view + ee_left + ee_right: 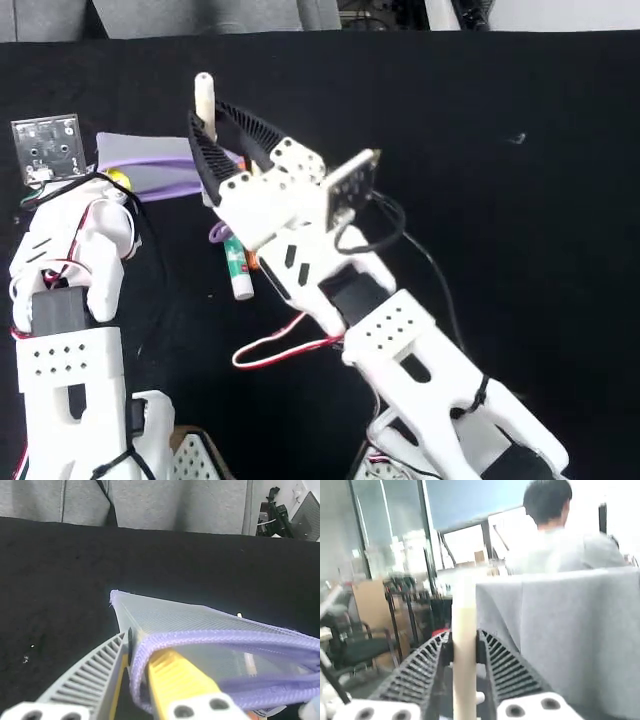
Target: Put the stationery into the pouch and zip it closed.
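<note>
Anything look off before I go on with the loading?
The cream stick stands upright in the right pincer, beside the purple pouch rather than aimed into it. A green-and-white marker lies on the black table under that arm, outside the pouch.

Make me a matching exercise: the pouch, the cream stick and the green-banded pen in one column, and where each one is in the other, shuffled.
1. pouch
2. cream stick
3. green-banded pen

A. lying on the table
B. upright in the right gripper
C. edge clamped by the left gripper

Pairs: 1-C, 2-B, 3-A.
</note>
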Robot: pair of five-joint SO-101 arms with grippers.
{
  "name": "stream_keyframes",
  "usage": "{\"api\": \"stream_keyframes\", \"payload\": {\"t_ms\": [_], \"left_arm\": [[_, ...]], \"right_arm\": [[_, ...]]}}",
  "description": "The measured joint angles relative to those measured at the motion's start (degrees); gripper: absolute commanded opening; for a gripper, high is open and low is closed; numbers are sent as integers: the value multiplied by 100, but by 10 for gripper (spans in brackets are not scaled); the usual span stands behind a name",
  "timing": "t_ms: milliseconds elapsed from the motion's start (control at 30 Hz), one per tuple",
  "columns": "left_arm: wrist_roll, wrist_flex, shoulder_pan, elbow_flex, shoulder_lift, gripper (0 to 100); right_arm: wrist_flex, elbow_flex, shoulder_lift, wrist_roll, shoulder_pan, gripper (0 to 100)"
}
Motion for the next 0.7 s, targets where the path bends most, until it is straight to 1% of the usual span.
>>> {"api": "stream_keyframes", "payload": {"t_ms": [100, 233, 433, 567, 700], "left_arm": [[0, 0, 0, 0, 0, 29], [0, 0, 9, 0, 0, 29], [0, 0, 9, 0, 0, 29], [0, 0, 18, 0, 0, 29], [0, 0, 18, 0, 0, 29]], "right_arm": [[-211, 9, 0, 290, -18, 11], [-589, 97, 0, 958, -246, 11], [-1521, 501, 0, 1908, -668, 11], [-1785, 686, 0, 2101, -695, 11], [-1837, 853, -9, 2110, -712, 11]]}}
